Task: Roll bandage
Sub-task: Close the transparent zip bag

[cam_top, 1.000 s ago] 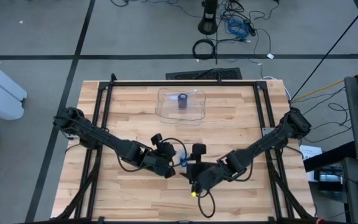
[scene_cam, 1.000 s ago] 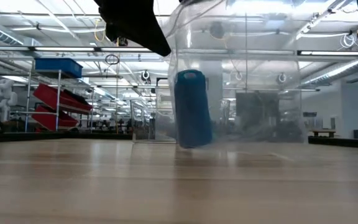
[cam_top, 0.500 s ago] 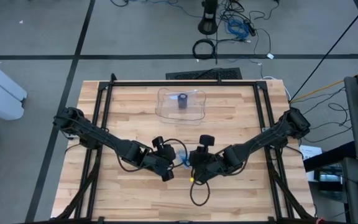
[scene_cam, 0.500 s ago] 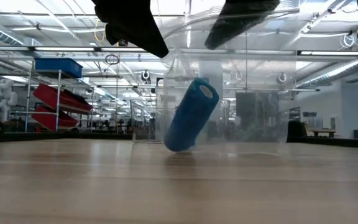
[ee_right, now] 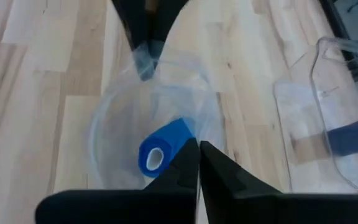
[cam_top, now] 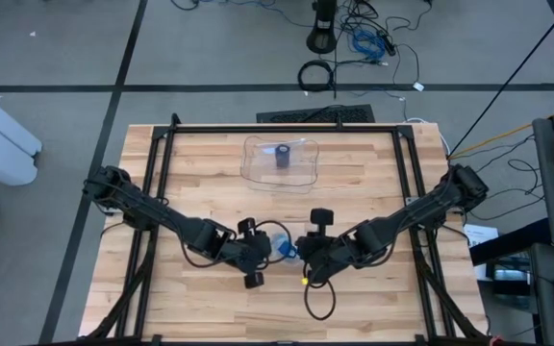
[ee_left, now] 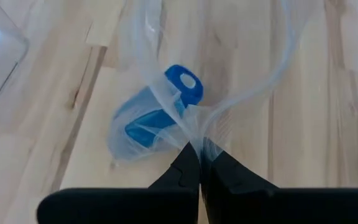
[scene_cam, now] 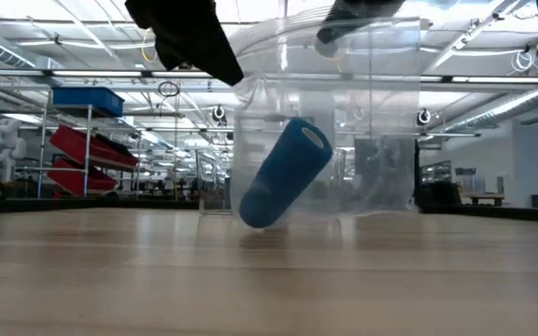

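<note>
Bandage roll [scene_cam: 283,174]: blue, cylindrical, hollow core visible at one end. Lies tilted inside a clear plastic bag [ee_left: 166,93], one end low near the wooden surface [cam_top: 210,163], the other raised. Position: near the front middle of the surface, between the two arms.

Clear plastic bag: thin film, loose and creased, mouth drawn up above the roll. Held from two sides, which probably keeps it off the surface and spread so the roll hangs in its bottom.

Left gripper [ee_left: 199,154]: fingers pressed together on a gathered pinch of the bag's film, just beside the roll. The film bunches to a point where the fingers meet.

Right gripper [ee_right: 199,149]: fingers together at the bag's opposite edge, directly over the roll as its wrist camera sees it. Whether film is actually caught between them cannot be told; the tips meet tightly and the film there is hard to separate from the wood behind.

Clear tray [cam_top: 281,160]: at the far middle of the surface, well apart from both arms. Contains one dark upright cylinder [cam_top: 283,156], seemingly a second roll.

Status: bagged roll held aloft on at least one side; judged an early or handling step, since no loose bandage strip is visible to wind.
</note>
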Controlling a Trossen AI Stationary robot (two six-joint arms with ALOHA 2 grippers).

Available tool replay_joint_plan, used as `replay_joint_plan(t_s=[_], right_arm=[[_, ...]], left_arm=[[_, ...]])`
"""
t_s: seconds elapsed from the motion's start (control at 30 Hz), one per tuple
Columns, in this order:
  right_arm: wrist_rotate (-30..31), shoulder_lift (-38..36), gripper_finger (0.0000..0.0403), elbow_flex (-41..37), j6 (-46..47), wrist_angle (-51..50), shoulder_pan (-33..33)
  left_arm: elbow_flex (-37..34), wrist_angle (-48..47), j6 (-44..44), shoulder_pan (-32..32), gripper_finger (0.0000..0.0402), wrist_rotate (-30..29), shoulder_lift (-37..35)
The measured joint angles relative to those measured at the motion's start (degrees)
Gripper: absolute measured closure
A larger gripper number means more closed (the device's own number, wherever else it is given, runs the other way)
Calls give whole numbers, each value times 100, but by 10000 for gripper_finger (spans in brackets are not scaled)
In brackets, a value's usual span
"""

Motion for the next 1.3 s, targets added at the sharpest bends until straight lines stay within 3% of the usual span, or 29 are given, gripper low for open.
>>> replay_joint_plan(t_s=[0.3,0.5,0.63,0.87,1.0,1.13,1.23,1.3], right_arm=[[-33,-38,403,-2,194,-339,76],[-34,-38,403,-2,245,-405,74],[-34,-38,403,-2,253,-408,112],[-34,-38,403,-2,306,-407,283],[-43,-35,403,-2,363,-405,304],[-134,-35,403,-2,373,-406,296],[-87,-34,403,-2,249,-402,301],[268,-32,402,-2,133,-300,313]], left_arm=[[11,101,572,-50,397,196,-34],[105,134,1230,-225,393,-633,-52],[105,126,1443,-292,363,-1212,-52],[109,34,1399,-298,288,-1078,-47],[111,36,1372,-293,267,-1108,-44],[111,34,1305,-276,286,-1184,-42],[114,37,1337,-278,329,-1138,-42],[114,36,1338,-278,366,-1067,-42]])
